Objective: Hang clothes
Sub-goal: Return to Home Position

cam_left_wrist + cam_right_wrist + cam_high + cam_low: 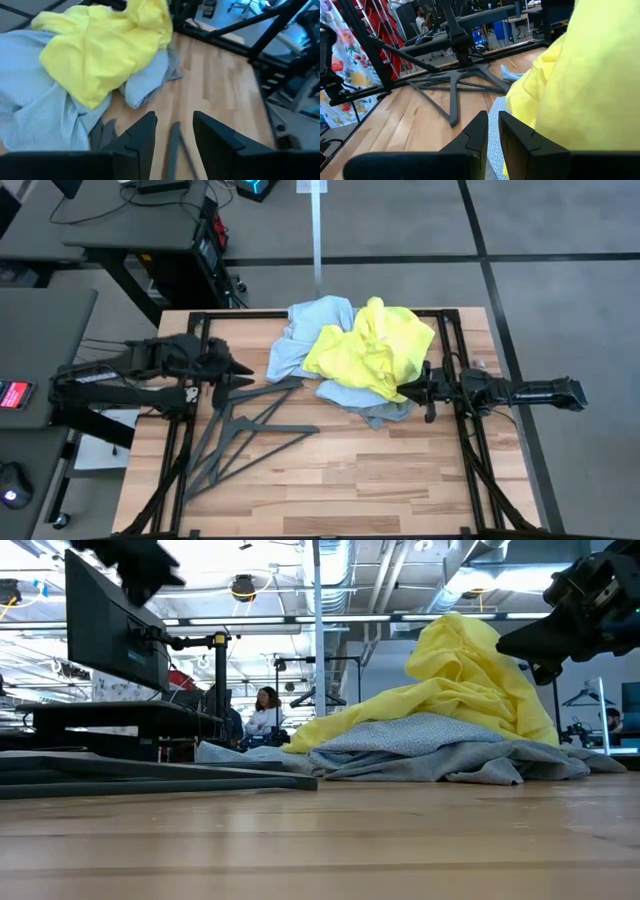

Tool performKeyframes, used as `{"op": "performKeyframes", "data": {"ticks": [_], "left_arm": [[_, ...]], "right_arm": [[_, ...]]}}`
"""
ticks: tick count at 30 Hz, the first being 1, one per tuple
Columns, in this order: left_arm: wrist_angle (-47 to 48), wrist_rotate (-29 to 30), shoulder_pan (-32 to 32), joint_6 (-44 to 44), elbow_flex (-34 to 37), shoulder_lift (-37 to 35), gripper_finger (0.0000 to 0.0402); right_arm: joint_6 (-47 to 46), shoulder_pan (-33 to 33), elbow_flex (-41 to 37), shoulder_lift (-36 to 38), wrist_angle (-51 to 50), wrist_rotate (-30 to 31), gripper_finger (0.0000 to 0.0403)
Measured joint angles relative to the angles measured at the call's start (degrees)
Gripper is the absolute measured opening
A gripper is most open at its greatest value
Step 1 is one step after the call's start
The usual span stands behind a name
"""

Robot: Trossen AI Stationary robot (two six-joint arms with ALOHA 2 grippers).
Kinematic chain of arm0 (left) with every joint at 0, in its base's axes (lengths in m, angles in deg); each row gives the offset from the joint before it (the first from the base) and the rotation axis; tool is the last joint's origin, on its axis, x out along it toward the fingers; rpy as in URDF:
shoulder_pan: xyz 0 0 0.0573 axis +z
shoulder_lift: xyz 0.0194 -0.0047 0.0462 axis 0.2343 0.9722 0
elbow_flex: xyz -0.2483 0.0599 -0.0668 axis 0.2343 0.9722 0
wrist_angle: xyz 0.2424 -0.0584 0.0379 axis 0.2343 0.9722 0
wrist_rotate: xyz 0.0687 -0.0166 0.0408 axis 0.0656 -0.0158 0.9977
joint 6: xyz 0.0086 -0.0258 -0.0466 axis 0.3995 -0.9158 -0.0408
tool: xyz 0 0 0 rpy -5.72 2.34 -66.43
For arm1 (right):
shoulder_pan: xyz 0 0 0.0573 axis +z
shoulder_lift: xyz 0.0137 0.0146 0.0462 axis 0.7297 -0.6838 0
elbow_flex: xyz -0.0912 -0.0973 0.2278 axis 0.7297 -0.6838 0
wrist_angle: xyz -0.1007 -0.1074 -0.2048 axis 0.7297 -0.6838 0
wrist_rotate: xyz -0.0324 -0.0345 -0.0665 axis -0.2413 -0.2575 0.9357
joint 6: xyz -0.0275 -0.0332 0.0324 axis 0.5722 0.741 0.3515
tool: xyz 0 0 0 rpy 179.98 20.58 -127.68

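Grey T-shirt [388, 415] mostly buried under yellow T-shirt [370, 350]; blue shirt [300, 340] partly covered too. Person [266, 710] in background too small.

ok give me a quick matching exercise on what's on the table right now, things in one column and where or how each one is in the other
Things:
1. yellow T-shirt
2. pale blue shirt
3. hangers
4. left gripper

States:
a. dark grey, lying flat
b. open, holding nothing
c. topmost garment
d. partly covered by the yellow one

Pairs: 1-c, 2-d, 3-a, 4-b
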Motion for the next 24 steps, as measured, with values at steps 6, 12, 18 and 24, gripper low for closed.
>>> {"op": "performKeyframes", "data": {"ticks": [6,12,18,24], "left_arm": [[-16.96,-0.63,-0.07,-2.41,21.11,-13.97,0.0117],[-29.59,-0.89,-0.14,-2.2,34.42,-25.32,0.0117],[-29.62,-2.41,-0.15,1.69,39.08,-33.13,0.0117],[-30.47,1.17,-0.15,4.75,40.52,-34.68,0.0117]], "right_arm": [[-0.01,0.0,-0.02,-0.02,0.07,0.02,0.0036],[-0.04,0.0,-0.04,-0.02,0.11,0.09,0.0036],[-0.05,0.0,-0.04,-0.02,0.11,0.11,0.0036],[-0.07,0.0,-0.02,0.02,0.09,0.15,0.0036]]}}
